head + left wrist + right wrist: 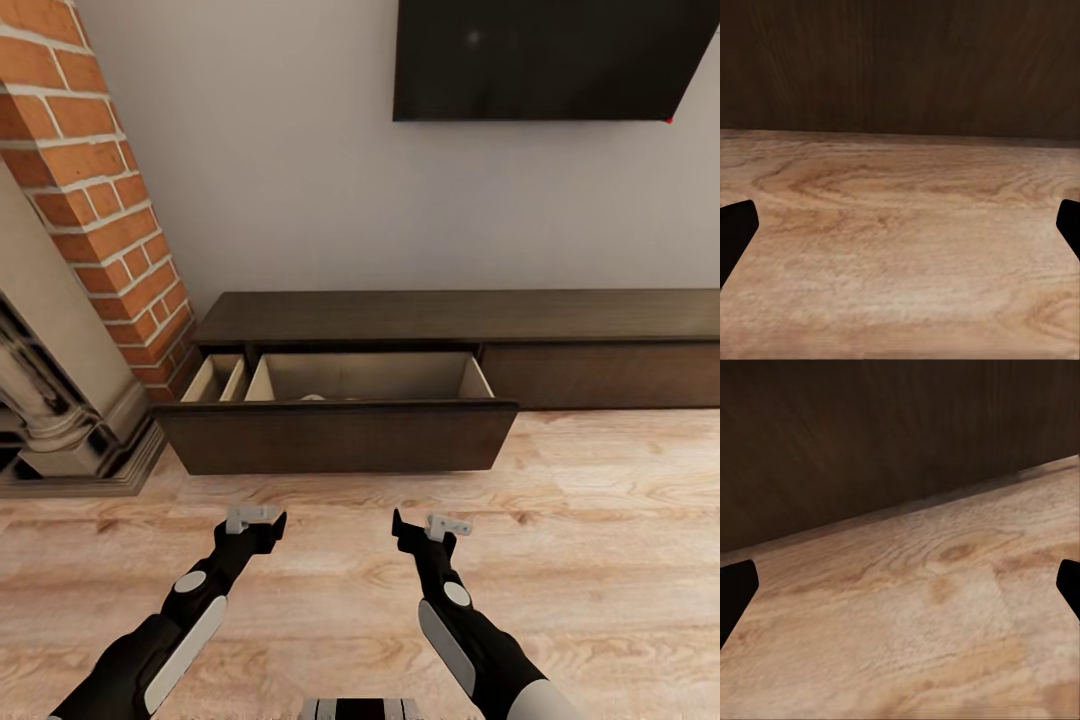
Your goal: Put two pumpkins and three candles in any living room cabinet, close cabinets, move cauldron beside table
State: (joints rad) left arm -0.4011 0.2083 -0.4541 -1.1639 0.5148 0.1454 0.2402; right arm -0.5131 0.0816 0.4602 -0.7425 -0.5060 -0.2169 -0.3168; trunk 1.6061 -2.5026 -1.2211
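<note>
Cabinet (460,318): drawer (340,432) pulled out over bare wood floor (600,520), a pale object barely visible inside. Left hand (258,520) and right hand (425,525): both spread open, empty, hovering near the drawer front.

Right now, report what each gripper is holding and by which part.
Nothing is held. The left gripper and right gripper both hang open and empty over the floor, short of the cabinet's open drawer.
</note>
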